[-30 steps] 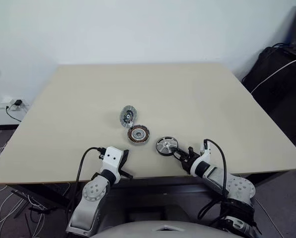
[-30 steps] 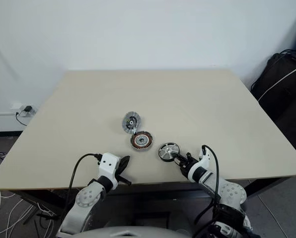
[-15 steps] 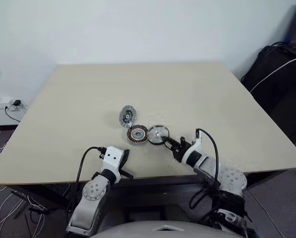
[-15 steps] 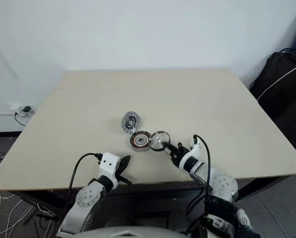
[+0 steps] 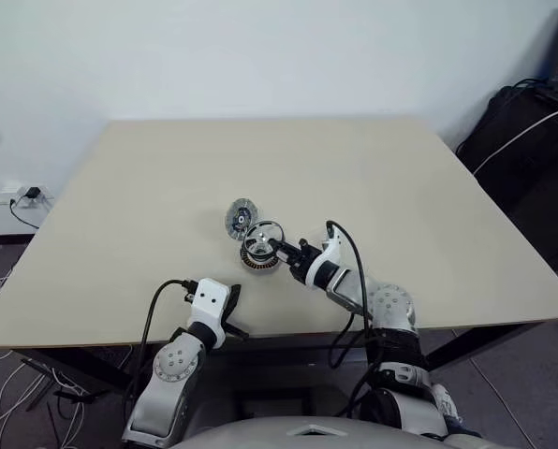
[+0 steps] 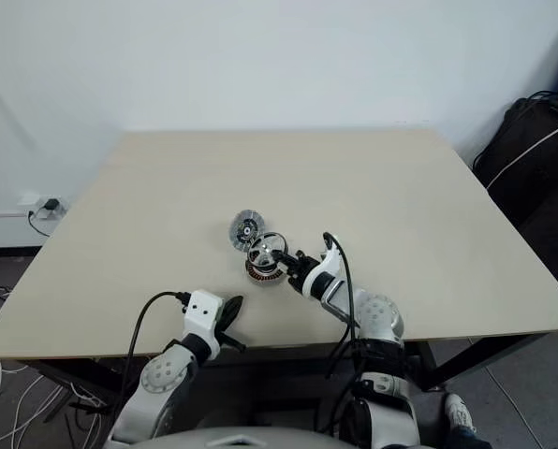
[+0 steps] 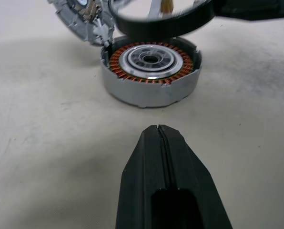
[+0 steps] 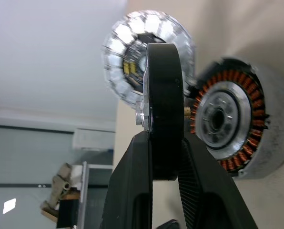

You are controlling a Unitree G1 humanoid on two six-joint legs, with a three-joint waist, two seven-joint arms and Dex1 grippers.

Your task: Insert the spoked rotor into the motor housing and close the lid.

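Fingers (image 8: 132, 191) of your right gripper (image 5: 281, 249) are clamped on the dark rim of the spoked rotor (image 5: 263, 236), one on each flat side, so the wheel is held roughly level between them. You hold the rotor just above the motor housing (image 5: 257, 259), clear of its hollow centre — the left wrist view shows a gap between the rotor's rim and the copper windings. The housing sits flat on the table (image 5: 401, 187), open side up. The lid (image 5: 242, 217) lies just beyond the housing, tilted, its near edge at the housing's rim. Your left gripper (image 5: 233, 323) has its two fingers (image 7: 167, 181) pressed together with nothing between them; it hangs at the table's near edge, pointing toward the housing and well apart from it.
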